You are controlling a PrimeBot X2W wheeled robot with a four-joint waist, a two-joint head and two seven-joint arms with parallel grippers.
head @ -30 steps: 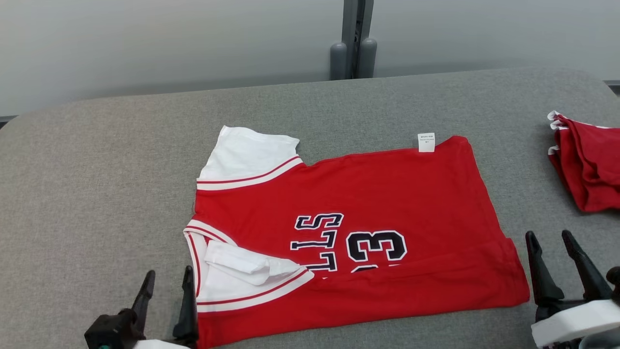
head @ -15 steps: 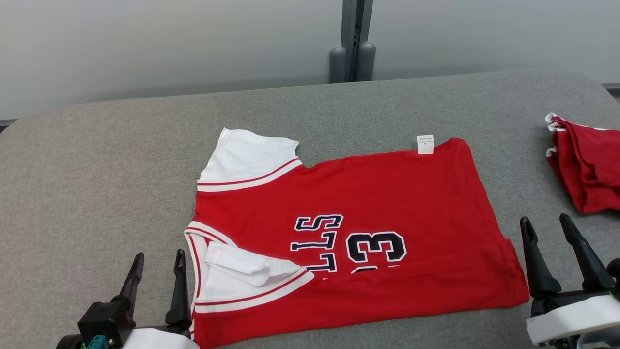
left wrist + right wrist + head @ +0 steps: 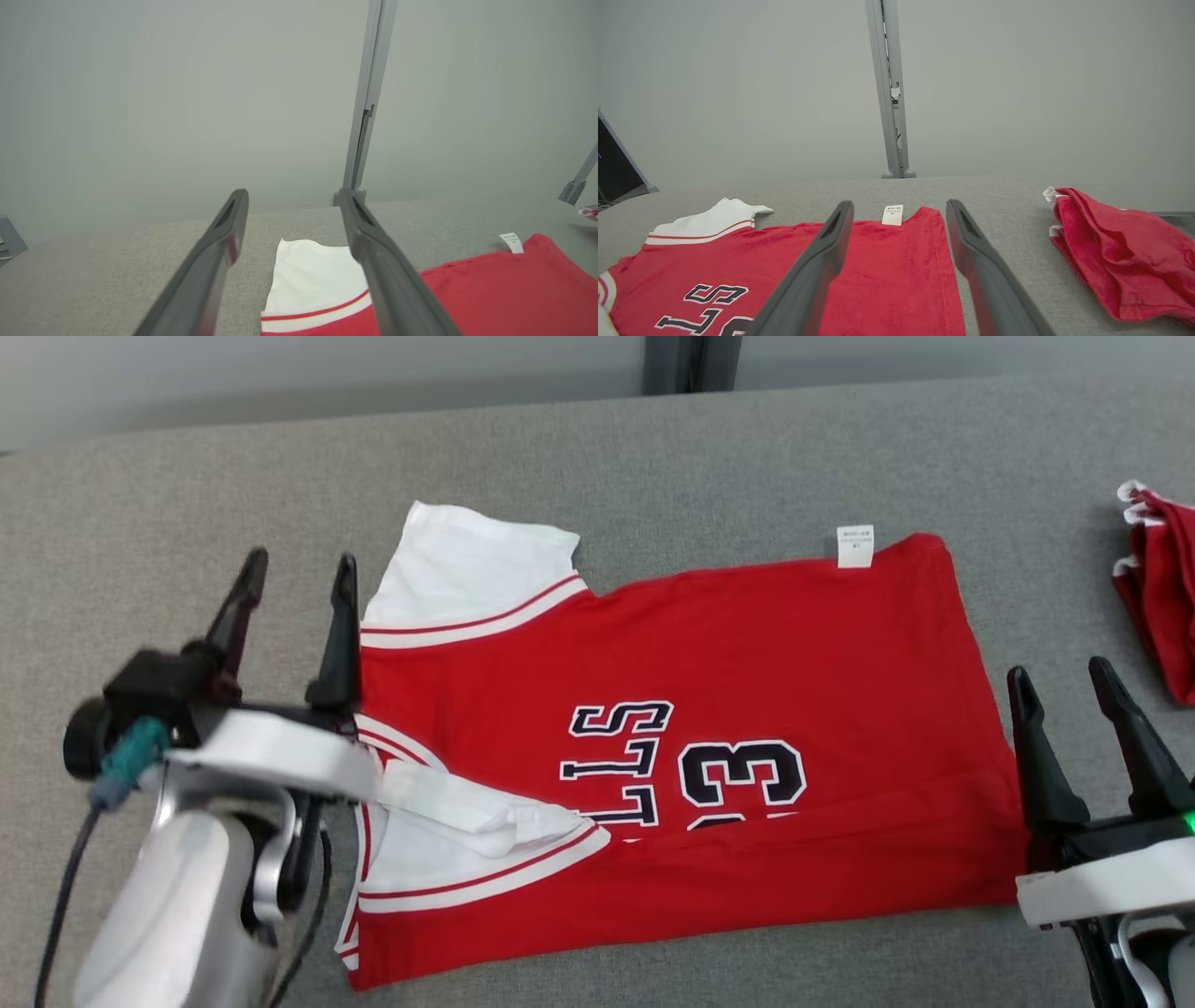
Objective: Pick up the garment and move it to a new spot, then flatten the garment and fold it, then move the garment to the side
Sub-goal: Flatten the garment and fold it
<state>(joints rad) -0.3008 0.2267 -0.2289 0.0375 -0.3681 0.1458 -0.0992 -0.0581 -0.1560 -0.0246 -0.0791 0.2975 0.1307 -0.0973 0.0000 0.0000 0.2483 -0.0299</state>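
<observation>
On the table point(image 3: 140, 476), the red jersey point(image 3: 747, 644) lies apparently half-folded.

From here, a wide counter point(image 3: 653, 439) covered in coarse grey woven fabric takes up the foreground. Behind its far edge runs a plain, pale grey-green wall point(image 3: 140, 93), matte and unmarked. A slim grey upright post point(image 3: 889, 88) stands where two wall panels meet, its base ending in two small rounded feet at the counter's back edge. Off to the right, a second grey strut point(image 3: 581, 175) leans at an angle. A dark slanted panel point(image 3: 612, 158) edges in at the left. The light is soft and even.
</observation>
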